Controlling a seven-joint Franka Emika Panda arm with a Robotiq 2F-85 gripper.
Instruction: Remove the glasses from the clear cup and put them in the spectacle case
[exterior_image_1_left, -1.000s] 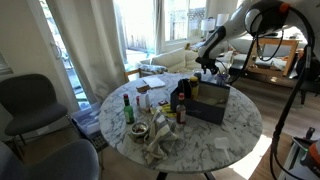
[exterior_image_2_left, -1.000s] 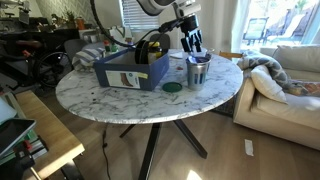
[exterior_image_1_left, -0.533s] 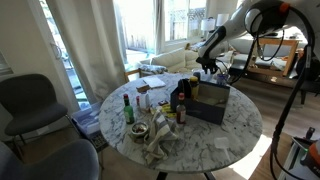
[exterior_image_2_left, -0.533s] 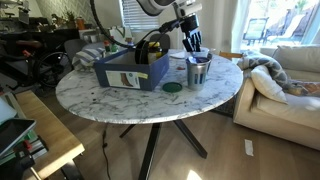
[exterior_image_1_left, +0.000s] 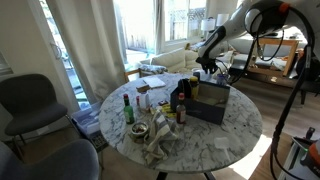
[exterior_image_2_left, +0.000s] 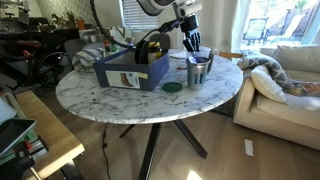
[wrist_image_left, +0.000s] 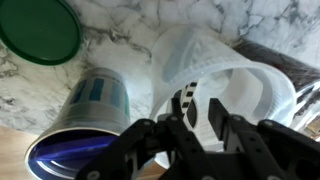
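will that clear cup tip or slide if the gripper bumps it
Probably light: the clear cup looks like thin translucent plastic, so a nudge from the gripper could shift it. The marble table looks smooth, so the cup would likely slide rather than grip. Its thin walls may also flex if squeezed, and a push near the rim might tip it.

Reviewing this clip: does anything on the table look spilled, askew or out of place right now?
Nothing looks spilled or broken. A green lid lies loose on the marble table near the clear cup, not on any container. A crumpled heap sits close to the table's edge. The rest is ordinary clutter.
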